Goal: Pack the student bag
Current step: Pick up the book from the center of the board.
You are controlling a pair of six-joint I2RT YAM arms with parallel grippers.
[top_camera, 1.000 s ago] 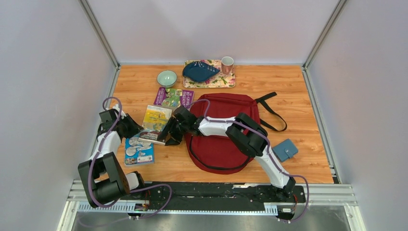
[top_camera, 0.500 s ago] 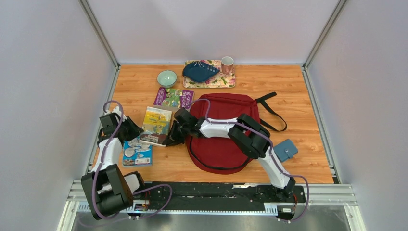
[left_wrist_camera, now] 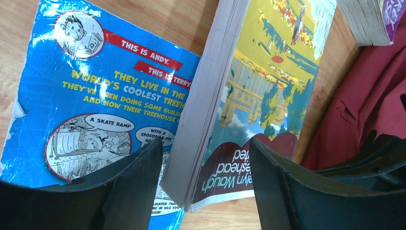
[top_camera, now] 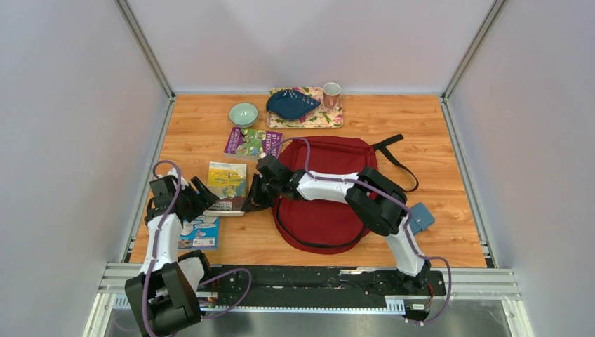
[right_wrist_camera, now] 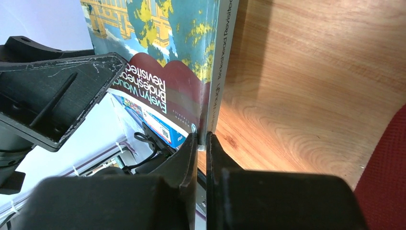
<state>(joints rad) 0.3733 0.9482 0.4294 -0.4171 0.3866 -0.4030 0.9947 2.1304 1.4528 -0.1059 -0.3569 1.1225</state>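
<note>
The student bag [top_camera: 326, 200], dark red with black straps, lies flat at the table's middle; its edge shows in the left wrist view [left_wrist_camera: 373, 110] and the right wrist view [right_wrist_camera: 389, 172]. A paperback with a yellow and blue cover [top_camera: 228, 181] lies left of the bag, its left edge over a blue comic book [top_camera: 200, 232]. My right gripper [top_camera: 254, 198] is shut on the paperback's near spine corner [right_wrist_camera: 203, 140]. My left gripper [top_camera: 205, 196] is open, its jaws astride the paperback's near left corner [left_wrist_camera: 206, 143] without touching it.
A purple book [top_camera: 252, 142] lies behind the paperback. A green bowl [top_camera: 243, 114], a flowered tray [top_camera: 330, 119] with a dark blue cap [top_camera: 291, 103] and a cup [top_camera: 331, 93] stand at the back. A small blue wallet [top_camera: 419, 217] lies right of the bag.
My left arm has drawn back toward the near edge, and its gripper now points at the paperback's near left corner. My right gripper has closed on the paperback and shifted slightly right.
</note>
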